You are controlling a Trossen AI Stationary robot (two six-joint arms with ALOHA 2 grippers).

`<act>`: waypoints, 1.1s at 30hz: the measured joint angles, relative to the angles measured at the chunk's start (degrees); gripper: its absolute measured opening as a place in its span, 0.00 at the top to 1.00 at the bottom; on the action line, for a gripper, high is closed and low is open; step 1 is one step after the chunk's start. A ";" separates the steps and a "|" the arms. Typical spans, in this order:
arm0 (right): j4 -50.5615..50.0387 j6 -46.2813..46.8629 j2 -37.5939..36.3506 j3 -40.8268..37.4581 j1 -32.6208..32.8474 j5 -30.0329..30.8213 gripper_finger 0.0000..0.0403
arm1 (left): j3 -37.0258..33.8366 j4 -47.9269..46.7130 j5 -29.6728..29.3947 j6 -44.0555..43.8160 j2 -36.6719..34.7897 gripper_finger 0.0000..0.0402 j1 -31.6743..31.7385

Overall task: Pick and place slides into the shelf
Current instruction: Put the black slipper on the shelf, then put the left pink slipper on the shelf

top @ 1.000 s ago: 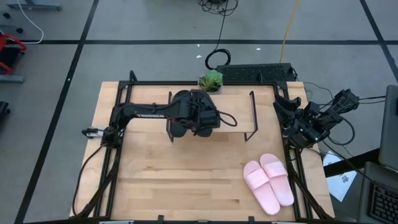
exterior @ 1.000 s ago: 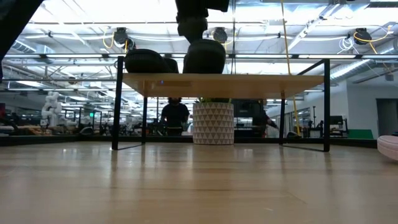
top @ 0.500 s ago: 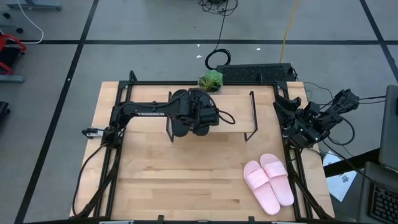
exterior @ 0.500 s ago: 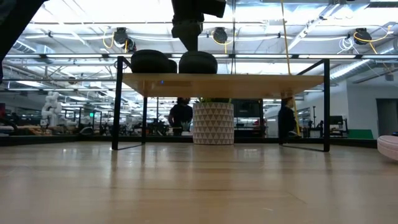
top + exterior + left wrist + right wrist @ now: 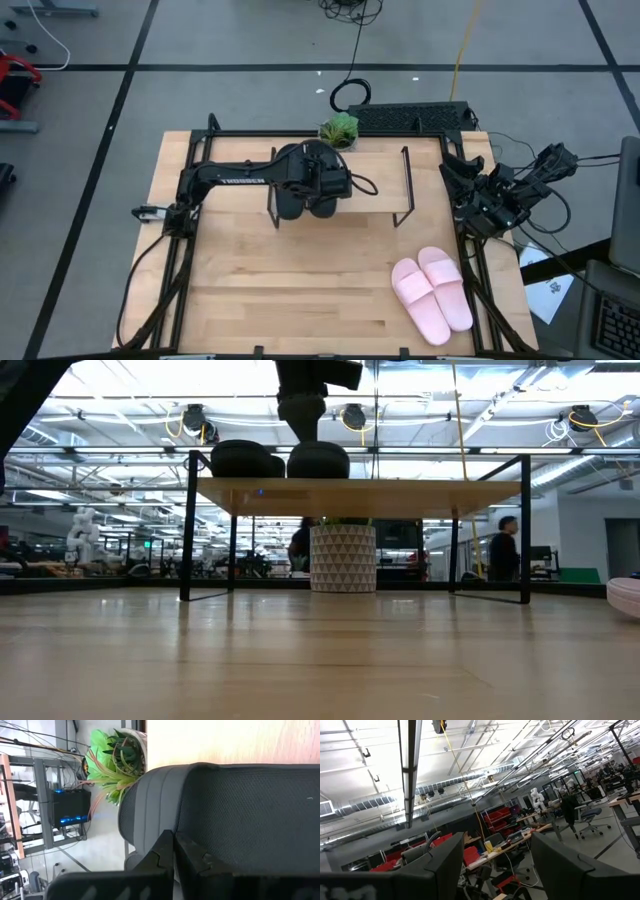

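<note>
Black slide [image 5: 318, 460] rests on the shelf [image 5: 400, 494]; left gripper [image 5: 173, 851] pinches it closed; a tug while opening may drag it off.

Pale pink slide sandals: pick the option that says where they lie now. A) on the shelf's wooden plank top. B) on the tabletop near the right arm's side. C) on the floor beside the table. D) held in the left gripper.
B: the pale pink slide sandals lie side by side on the large wooden tabletop, apart from the low wooden-topped wire shelf.

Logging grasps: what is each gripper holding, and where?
Left gripper: shut on a matte black slide sandal, gripping its strap edge. Right gripper: open, holds nothing.
</note>
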 joint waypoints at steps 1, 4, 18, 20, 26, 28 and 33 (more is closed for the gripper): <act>-0.02 -0.01 0.00 0.00 0.00 0.01 0.46 | 0.00 -0.09 0.00 -0.10 0.00 1.00 -0.06; -0.02 -0.01 0.02 0.00 0.00 0.02 0.46 | 0.00 -0.38 0.04 -0.65 0.00 1.00 -0.11; -0.07 -0.02 0.02 0.00 0.00 0.00 0.46 | 0.00 -3.61 0.14 -3.46 0.00 0.89 -0.17; -0.16 -0.02 0.00 0.00 0.00 0.00 0.46 | 0.00 -3.72 0.18 -3.76 0.00 0.86 -0.16; -0.24 -0.02 0.02 0.00 0.00 0.01 0.46 | 0.00 -3.97 0.26 -4.67 0.00 0.79 -0.17; -0.26 -0.02 0.02 0.00 0.00 0.00 0.46 | 0.00 -3.97 0.26 -4.70 0.00 0.76 -0.18; -0.26 -0.02 0.02 0.00 0.00 0.01 0.46 | 0.00 -3.97 0.24 -4.94 0.00 0.70 -0.22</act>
